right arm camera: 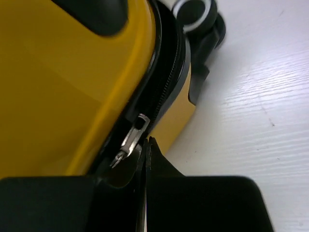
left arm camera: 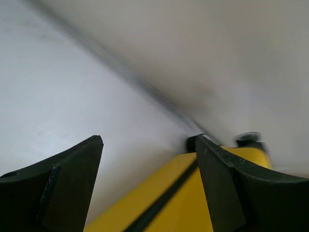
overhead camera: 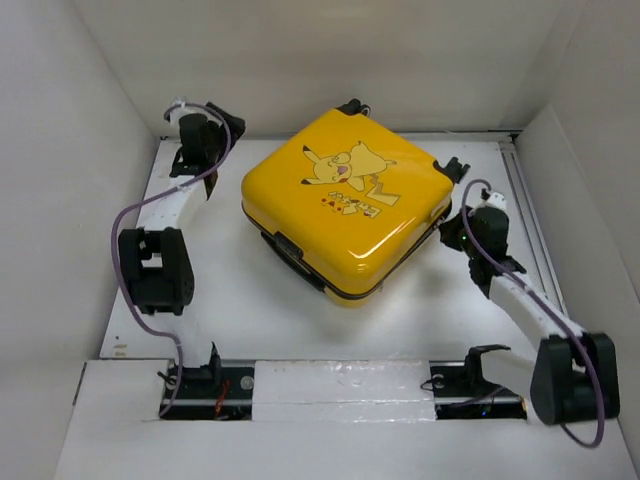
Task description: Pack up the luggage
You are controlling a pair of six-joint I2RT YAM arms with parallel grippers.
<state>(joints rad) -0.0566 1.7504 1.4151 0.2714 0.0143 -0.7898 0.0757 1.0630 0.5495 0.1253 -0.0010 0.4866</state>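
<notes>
Left fingers [left arm camera: 67,188] stand apart over the luggage [overhead camera: 345,205] edge; right fingers [right arm camera: 193,203] press together beside its zipper pull [right arm camera: 131,140].

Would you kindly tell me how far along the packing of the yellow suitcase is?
Done: the luggage lies closed, shells together. In hand: the right gripper is shut beside the zipper pull, though a pinch on it is unclear; the left gripper hangs open by a corner of it. Left: probably zipping the seam.
</notes>
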